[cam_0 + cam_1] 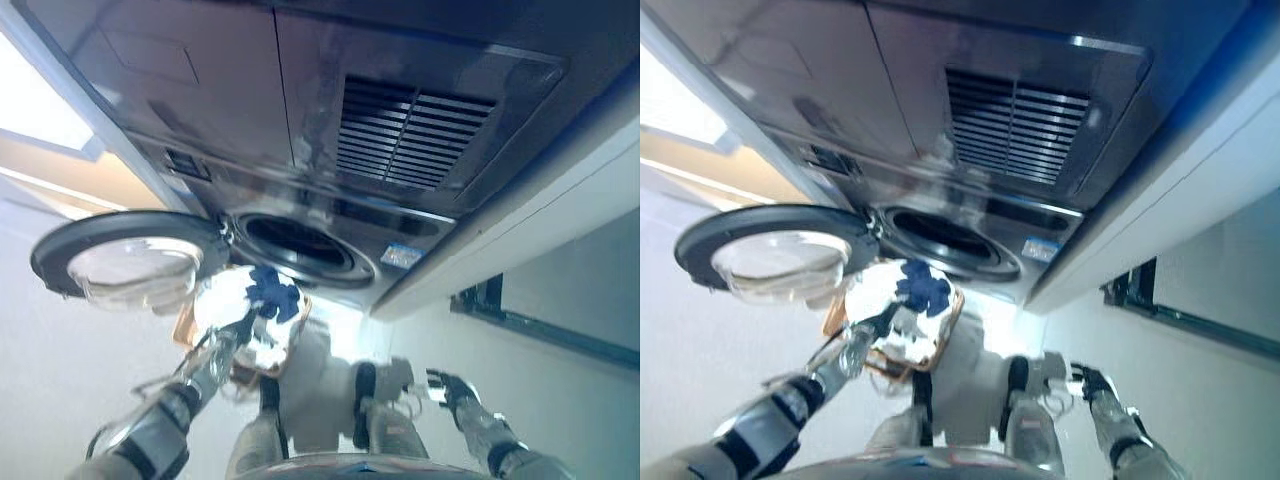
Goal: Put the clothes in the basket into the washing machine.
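The grey front-loading washing machine has its drum opening [300,245] uncovered, and its round glass door [130,262] is swung wide to the left. A brown basket [182,328] stands on the floor just below the opening. It holds a white cloth [222,298] and a dark blue cloth [275,292] on top. My left hand [242,326] reaches into the basket among the clothes, just below the blue cloth; its fingers are not clear. My right hand [448,388] hangs low at the right with relaxed fingers, holding nothing. The hand also shows in the right eye view [1095,383].
The open door juts out left of the basket at about the height of my left arm. A white cabinet side [520,230] runs along the machine's right. A dark-framed pane [540,320] stands on the wall at the right.
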Tool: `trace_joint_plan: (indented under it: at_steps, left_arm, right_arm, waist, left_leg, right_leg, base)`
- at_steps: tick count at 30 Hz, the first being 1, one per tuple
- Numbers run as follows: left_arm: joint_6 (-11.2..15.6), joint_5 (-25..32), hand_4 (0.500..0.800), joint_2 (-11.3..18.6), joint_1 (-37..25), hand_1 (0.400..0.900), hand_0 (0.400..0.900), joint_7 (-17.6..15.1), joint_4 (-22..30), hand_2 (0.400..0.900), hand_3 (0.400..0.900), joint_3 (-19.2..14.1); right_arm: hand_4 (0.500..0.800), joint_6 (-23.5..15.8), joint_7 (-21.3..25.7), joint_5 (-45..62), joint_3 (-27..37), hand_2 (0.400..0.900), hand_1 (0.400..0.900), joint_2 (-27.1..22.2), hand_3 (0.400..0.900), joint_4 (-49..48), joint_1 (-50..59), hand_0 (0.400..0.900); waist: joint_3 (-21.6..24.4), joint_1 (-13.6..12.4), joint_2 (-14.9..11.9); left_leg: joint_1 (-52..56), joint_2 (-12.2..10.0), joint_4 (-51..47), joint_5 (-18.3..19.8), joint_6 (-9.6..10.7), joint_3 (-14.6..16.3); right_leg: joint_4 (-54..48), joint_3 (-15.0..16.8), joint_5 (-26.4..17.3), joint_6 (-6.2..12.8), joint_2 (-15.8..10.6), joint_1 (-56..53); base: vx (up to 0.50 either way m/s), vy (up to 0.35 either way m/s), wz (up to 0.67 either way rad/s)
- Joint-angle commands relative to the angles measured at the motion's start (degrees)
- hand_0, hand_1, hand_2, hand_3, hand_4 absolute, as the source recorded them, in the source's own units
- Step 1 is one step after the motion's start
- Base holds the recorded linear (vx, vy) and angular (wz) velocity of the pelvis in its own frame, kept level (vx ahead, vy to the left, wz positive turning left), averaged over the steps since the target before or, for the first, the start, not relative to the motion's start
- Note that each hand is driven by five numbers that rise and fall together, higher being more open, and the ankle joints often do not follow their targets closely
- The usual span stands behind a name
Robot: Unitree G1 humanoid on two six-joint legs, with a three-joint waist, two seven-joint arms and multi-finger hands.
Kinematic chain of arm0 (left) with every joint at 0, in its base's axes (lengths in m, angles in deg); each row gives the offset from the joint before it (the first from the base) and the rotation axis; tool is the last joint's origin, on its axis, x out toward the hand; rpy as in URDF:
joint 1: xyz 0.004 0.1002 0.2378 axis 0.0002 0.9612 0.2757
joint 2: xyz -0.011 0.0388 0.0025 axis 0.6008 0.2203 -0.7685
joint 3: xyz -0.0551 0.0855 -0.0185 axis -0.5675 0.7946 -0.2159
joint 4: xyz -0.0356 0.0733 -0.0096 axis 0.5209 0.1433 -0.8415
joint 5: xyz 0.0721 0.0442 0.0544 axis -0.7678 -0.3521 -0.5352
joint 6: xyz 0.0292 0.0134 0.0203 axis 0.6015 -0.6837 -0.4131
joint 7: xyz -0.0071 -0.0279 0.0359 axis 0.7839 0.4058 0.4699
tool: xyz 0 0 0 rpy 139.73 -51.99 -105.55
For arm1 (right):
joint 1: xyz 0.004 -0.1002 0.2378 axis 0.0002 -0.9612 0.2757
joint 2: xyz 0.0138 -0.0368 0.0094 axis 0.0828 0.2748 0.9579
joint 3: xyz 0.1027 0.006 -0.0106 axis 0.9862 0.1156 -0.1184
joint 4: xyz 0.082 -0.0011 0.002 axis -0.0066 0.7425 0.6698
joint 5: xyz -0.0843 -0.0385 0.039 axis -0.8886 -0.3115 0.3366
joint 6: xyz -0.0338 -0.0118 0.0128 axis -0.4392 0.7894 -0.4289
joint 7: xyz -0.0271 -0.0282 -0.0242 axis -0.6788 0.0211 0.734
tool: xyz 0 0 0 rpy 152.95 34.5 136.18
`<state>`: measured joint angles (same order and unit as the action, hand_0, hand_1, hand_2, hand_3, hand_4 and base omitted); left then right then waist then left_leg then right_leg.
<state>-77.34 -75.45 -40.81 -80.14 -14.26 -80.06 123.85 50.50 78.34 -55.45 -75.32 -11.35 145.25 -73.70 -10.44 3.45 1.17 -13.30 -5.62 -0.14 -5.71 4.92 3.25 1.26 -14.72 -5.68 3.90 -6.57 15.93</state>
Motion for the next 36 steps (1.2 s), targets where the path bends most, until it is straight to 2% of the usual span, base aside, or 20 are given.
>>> trace_joint_plan:
  at_steps: [1,3,11,21,25,31,32,33,36]
  left_arm:
    - [1.37,-4.6,0.8,2.44,-6.9,0.9,0.9,-4.47,1.37,0.9,0.9,0.98]
    - [0.98,-7.22,0.8,3.62,-11.12,0.9,0.9,-5.18,1.91,0.9,0.9,3.53]
    - [-0.61,-8.14,0.8,5.0,-20.54,0.9,0.9,-6.96,0.03,0.9,0.9,6.37]
    - [-1.14,-6.36,0.8,8.49,-27.93,0.9,0.9,-6.68,-2.32,0.9,0.9,7.96]
    - [-1.31,-6.1,0.8,9.94,-30.63,0.9,0.9,-5.12,-3.31,0.9,0.9,9.41]
    - [-1.71,-7.38,0.8,11.6,-32.86,0.9,0.9,-5.98,-3.61,0.9,0.9,10.4]
    - [-2.24,-7.85,0.8,11.61,-33.65,0.9,0.9,-6.25,-4.57,0.9,0.9,10.77]
    - [-2.66,-8.02,0.8,11.65,-34.36,0.9,0.9,-6.16,-5.13,0.9,0.9,11.09]
    - [-4.0,-9.06,0.8,11.61,-37.01,0.9,0.9,-5.94,-6.8,0.9,0.9,11.9]
  right_arm:
    - [0.8,-2.46,2.68,3.1,0.79,0.9,0.9,-1.79,0.9,0.22,1.63,0.9]
    - [0.8,-2.89,3.61,3.55,1.47,0.9,0.9,-2.99,0.9,-0.13,1.84,0.9]
    - [0.8,-4.51,5.26,5.5,1.94,0.9,0.9,-3.76,0.9,-2.26,2.53,0.9]
    - [0.8,-6.27,5.37,9.21,2.3,0.9,0.9,-4.21,0.9,-4.98,3.2,0.9]
    - [0.8,-6.57,5.1,10.78,2.64,0.9,0.9,-4.73,0.9,-5.62,3.32,0.9]
    - [0.8,-7.76,5.29,12.44,2.89,0.9,0.9,-4.88,0.9,-7.26,2.72,0.9]
    - [0.8,-7.94,5.56,12.71,2.6,0.9,0.9,-4.67,0.9,-7.08,3.48,0.9]
    - [0.8,-8.07,5.95,13.23,2.29,0.9,0.9,-4.46,0.9,-7.04,4.06,0.9]
    - [0.8,-8.28,6.49,14.68,1.98,0.9,0.9,-4.09,0.9,-7.11,5.97,0.9]
  waist:
    - [-1.65,1.05,-1.76]
    - [-2.63,2.08,-1.3]
    - [-4.39,4.47,-0.66]
    - [-4.55,6.53,-1.02]
    - [-4.93,7.25,-1.1]
    - [-4.75,7.68,-1.21]
    - [-4.76,7.75,-1.21]
    - [-4.67,7.6,-0.92]
    - [-4.95,7.67,-0.8]
  left_leg:
    - [-4.27,2.57,3.3,1.92,-0.75,1.26]
    - [-7.12,2.46,5.15,2.35,-0.72,1.89]
    - [-16.88,2.33,11.53,4.01,-0.49,2.54]
    - [-28.41,1.38,18.79,6.2,-0.53,2.47]
    - [-32.25,0.94,21.86,7.24,-0.65,2.21]
    - [-37.05,0.58,25.42,8.53,-0.88,1.95]
    - [-38.06,0.38,25.82,8.64,-0.92,1.92]
    - [-38.3,0.06,26.73,10.71,-0.57,1.73]
    - [-40.65,0.16,27.35,10.93,-0.66,1.8]
  right_leg:
    - [4.45,2.83,0.25,5.16,-2.11,1.73]
    - [5.9,3.56,0.19,5.19,-2.58,5.05]
    - [10.68,4.2,0.44,5.15,-3.42,15.1]
    - [15.15,4.6,0.68,5.26,-4.0,25.56]
    - [17.75,4.69,1.18,5.33,-4.12,29.39]
    - [20.11,4.79,1.81,5.05,-4.22,33.76]
    - [20.35,4.85,1.68,5.05,-4.3,34.83]
    - [21.11,5.13,3.3,5.6,-4.05,35.08]
    - [21.22,5.17,3.11,5.74,-4.05,37.33]
  base:
    - [-0.08,0.04,-0.21]
    - [-0.07,0.043,-0.15]
    - [-0.06,0.017,-0.06]
    - [-0.02,-0.001,0.0]
    - [0.0,-0.001,0.0]
    - [0.0,0.001,-0.01]
    - [0.09,0.008,-0.1]
    - [0.09,0.014,-0.1]
    - [0.03,0.002,-0.03]
